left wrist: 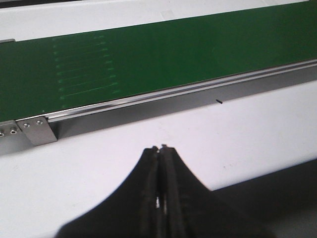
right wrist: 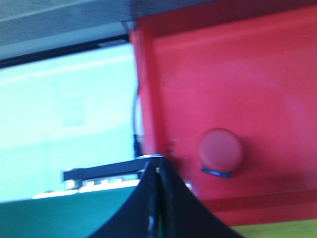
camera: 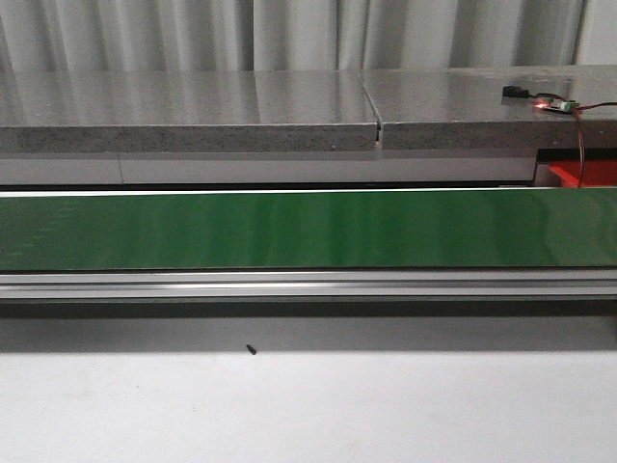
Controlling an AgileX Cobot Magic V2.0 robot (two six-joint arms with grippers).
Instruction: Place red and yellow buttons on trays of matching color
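Tabletop (camera: 308, 415): we see white surface along the near edge, bare but for a tiny dark speck (camera: 251, 349) close to the belt's rail.
Belt (camera: 289, 230): a green conveyor runs the full width across the middle; no button rides on it in any view.
Red tray (right wrist: 233, 89): in the front view only its corner shows, at the far right end behind the belt; the right wrist view looks down into it.
Yellow tray: we take the yellow strip (right wrist: 277, 230) edging the red tray to be it, though too little shows to be sure.
Red button (right wrist: 220, 148): it lies inside the red tray, matched.
Left pincer (left wrist: 161, 148): fingers pressed together, holding nothing, over the white tabletop near the belt's end.
Right pincer (right wrist: 157, 161): fingers together, empty, at the tray's edge.
Risk: we judge both pincers too narrow to take a button arriving on the belt; one could be knocked aside or slip past.
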